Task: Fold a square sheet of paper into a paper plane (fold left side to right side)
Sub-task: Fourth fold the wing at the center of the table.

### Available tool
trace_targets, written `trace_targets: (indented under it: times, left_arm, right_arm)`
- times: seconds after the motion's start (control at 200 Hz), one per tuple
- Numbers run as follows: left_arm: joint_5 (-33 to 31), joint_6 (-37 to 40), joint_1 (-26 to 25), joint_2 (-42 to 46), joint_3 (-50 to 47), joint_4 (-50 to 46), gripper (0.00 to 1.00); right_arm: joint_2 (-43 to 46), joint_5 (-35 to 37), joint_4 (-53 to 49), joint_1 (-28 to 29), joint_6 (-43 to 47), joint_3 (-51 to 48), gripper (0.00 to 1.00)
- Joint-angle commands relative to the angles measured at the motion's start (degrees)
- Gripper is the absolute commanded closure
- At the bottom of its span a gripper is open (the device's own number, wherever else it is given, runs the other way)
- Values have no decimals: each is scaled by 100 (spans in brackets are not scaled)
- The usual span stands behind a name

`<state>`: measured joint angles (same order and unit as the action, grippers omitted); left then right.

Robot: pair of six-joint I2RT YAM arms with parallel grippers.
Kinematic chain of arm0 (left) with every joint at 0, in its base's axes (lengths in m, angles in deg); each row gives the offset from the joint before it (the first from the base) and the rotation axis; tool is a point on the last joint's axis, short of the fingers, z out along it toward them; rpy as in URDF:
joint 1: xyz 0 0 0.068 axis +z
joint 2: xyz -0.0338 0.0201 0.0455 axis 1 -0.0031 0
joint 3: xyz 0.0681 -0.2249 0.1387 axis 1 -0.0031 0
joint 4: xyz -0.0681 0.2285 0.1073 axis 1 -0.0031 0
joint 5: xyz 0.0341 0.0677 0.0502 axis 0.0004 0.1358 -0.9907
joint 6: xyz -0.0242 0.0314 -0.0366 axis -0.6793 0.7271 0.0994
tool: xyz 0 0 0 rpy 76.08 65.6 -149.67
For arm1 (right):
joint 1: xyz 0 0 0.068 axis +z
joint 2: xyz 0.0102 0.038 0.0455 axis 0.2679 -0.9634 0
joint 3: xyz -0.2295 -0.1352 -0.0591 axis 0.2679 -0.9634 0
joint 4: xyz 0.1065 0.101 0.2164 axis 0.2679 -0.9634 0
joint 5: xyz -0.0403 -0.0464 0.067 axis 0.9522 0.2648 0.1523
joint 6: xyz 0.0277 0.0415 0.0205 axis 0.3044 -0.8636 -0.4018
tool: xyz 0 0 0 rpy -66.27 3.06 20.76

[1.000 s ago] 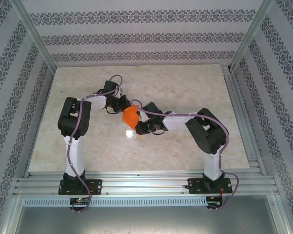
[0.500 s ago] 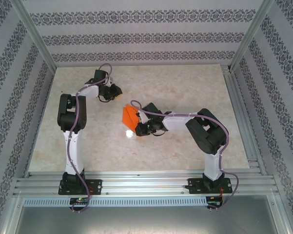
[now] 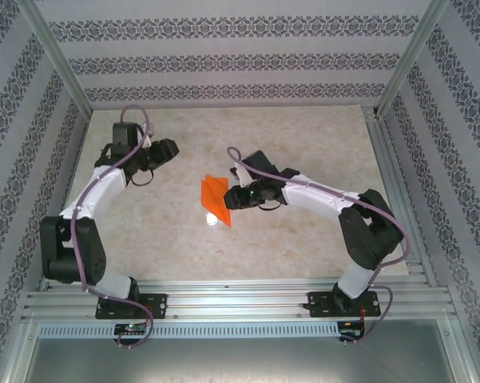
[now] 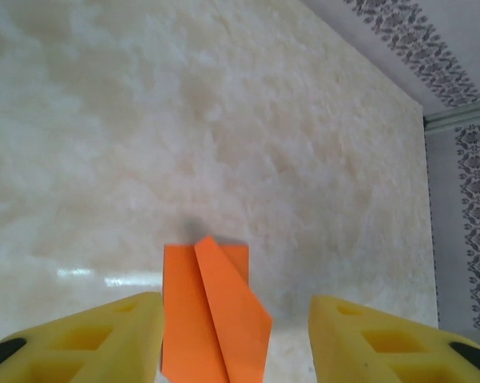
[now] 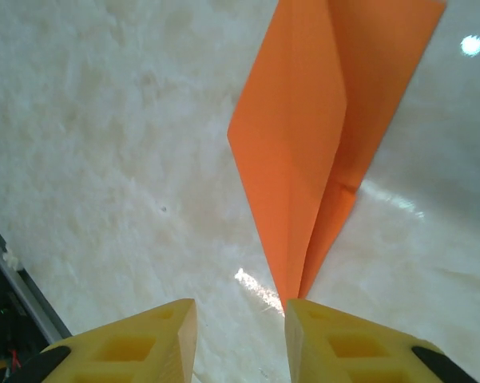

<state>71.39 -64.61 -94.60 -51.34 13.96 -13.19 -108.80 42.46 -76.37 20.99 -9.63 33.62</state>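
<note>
The square sheet of paper [image 3: 216, 199] is bright orange and lies flat mid-table, folded into a slim pointed paper plane shape with a raised flap along its centre. My left gripper [image 3: 172, 148] hovers well to its left and is open. In the left wrist view the paper [image 4: 212, 319] shows on the table beyond the gap between the yellow fingers [image 4: 88, 335] of the left gripper [image 4: 236, 343]. My right gripper [image 3: 238, 196] is open just right of the paper. In the right wrist view the paper's [image 5: 319, 120] tip ends beside one finger of the right gripper [image 5: 240, 335]; nothing sits between the jaws.
The pale marble table [image 3: 303, 239] is bounded by aluminium frame posts and a rail [image 3: 240, 297] along the near edge. Patterned walls stand on three sides. A bright glare spot [image 3: 212, 219] lies on the table just below the paper.
Both grippers have opened and let go of the paper, which now lies flat. The left arm swung away to the far left. The right gripper backed off slightly to the right.
</note>
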Motion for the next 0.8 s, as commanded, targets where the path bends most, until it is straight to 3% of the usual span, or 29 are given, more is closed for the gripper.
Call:
trace_targets:
  times: [0.0, 0.115, 0.315, 0.405, 0.564, 0.794]
  left_arm:
    - [163, -550, -409, 199, -991, 702, 48]
    - [268, -995, -829, 157, -1412, 1473, 48]
    - [146, -1070, -1307, -766, -988, 1809, 55]
    - [26, -1065, -1378, -1156, -760, 1848, 60]
    - [-473, -890, -1400, -1611, -403, 1530, 60]
    - [-275, -1085, -1404, -2252, -187, 1938, 60]
  right_arm:
    - [164, 73, 165, -347, -12, -74, 65]
    - [263, 5, 733, -599, -268, -427, 64]
    - [590, -4, 1552, -800, -650, -1102, 63]
    - [680, -57, 1595, -864, -662, -1267, 62]
    - [724, -157, 1624, -928, -661, -1412, 62]
    - [666, -257, 1696, -938, -676, -1456, 62]
